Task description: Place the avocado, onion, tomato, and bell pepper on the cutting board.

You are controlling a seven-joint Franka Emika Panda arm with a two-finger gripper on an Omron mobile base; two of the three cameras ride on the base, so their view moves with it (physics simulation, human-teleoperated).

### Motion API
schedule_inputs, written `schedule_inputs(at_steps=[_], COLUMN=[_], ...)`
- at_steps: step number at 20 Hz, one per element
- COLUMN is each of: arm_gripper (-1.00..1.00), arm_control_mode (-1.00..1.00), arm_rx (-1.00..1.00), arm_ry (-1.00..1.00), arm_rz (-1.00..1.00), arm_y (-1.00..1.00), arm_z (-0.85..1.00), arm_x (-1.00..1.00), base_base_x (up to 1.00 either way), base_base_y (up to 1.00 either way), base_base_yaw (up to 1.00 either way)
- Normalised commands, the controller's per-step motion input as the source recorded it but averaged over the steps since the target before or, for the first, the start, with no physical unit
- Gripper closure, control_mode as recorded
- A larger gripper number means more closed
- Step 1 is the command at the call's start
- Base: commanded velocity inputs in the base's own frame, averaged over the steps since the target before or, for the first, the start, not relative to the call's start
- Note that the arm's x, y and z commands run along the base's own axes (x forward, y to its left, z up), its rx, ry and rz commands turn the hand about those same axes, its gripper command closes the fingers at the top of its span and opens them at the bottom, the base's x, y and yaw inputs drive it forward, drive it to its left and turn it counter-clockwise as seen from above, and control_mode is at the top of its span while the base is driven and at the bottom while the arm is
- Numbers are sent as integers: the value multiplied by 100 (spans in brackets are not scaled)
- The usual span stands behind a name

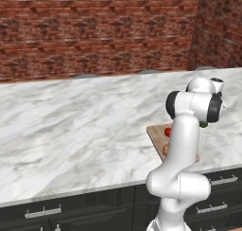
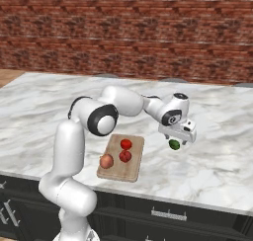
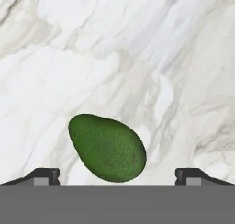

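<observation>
Marble table (image 2: 217,161), white with grey veins, runs wide under a red brick wall (image 2: 128,32), dark cabinet fronts (image 2: 168,213) with metal handles below its front edge. White arm (image 2: 74,146) rises from the base and reaches out over the table to the right of the cutting board (image 2: 132,171). Cutting board is light-brown wood, lies flat near the table's front edge; in the left base view its near corner (image 1: 155,130) shows beside the arm. On the board: pale peach onion (image 2: 106,161) at the front left, two small red round items, one (image 2: 126,144) further back and one (image 2: 125,156) just in front of it, close together, onion just beside them. Pincer (image 2: 179,138) hangs low over the table right of the board, its jaws spread wide apart, nothing between them gripped. Avocado (image 2: 174,144), dark green, lies on bare marble off the board, right under the pincer; in the hand view avocado (image 3: 107,148) sits between the two finger tips (image 3: 45,175), not touching either, its narrow end up-left.
</observation>
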Motion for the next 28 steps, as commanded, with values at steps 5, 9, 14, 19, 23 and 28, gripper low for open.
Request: schedule_inputs(at_steps=[5,9,14,19,23,28], arm_gripper=[-100,-100,-100,-100,-100,-100], arm_control_mode=[-100,-100,-100,-100,-100,-100], arm_rx=[0,0,0,-1,-2,-2], arm_ry=[-4,-4,-1,0,0,0], arm_rz=[8,10,12,11,10,10], arm_y=[1,10,13,0,0,0], arm_z=[0,0,-4,-17,-19,-15], arm_x=[0,-4,0,2,10,11], base_base_x=[0,0,0,0,0,0], base_base_y=[0,0,0,0,0,0], base_base_yaw=[0,0,0,0,0,0])
